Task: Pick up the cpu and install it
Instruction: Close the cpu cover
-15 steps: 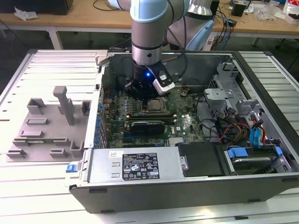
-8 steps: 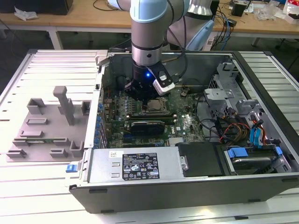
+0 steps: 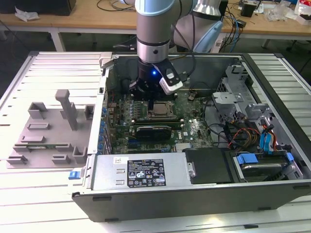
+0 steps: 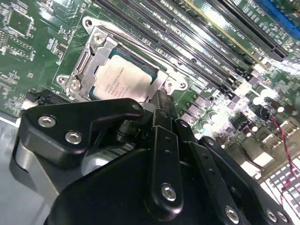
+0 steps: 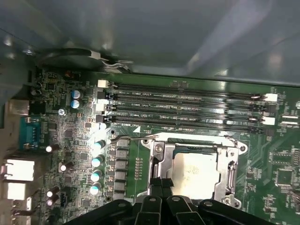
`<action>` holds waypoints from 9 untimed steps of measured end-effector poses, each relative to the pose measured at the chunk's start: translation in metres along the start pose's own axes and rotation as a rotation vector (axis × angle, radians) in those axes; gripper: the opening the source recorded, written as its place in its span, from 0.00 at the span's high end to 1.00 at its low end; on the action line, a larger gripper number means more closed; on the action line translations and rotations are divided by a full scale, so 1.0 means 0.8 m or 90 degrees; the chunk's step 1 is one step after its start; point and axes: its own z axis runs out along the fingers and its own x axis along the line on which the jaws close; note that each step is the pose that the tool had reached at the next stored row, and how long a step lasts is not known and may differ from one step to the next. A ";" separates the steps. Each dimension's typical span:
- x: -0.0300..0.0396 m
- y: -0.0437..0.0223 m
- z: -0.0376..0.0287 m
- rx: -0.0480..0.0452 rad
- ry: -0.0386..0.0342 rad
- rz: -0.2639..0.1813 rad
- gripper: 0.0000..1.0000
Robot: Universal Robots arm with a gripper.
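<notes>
Up close in both wrist views, can see cpu [image 4: 123, 82] seated in socket [image 4: 91, 56], gripper [image 5: 161, 183] pinched together empty right by it; from exterior view, get the whole case [image 3: 204, 196] too.

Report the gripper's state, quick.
Gripper: shut, fingers together, nothing seen between them; its tips sit at the edge of the cpu, which lies in the socket.

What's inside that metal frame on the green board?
The cpu lies inside the frame, silvery top up. Whatever is beneath it is covered. The gripper hides one edge.
</notes>
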 end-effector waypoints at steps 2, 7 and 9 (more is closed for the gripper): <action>0.0000 -0.0003 -0.0065 0.0001 0.0000 0.000 0.89; -0.0001 -0.0005 -0.0149 0.0000 -0.0010 0.000 0.89; -0.0037 -0.0008 -0.0150 0.0002 -0.0009 0.000 0.89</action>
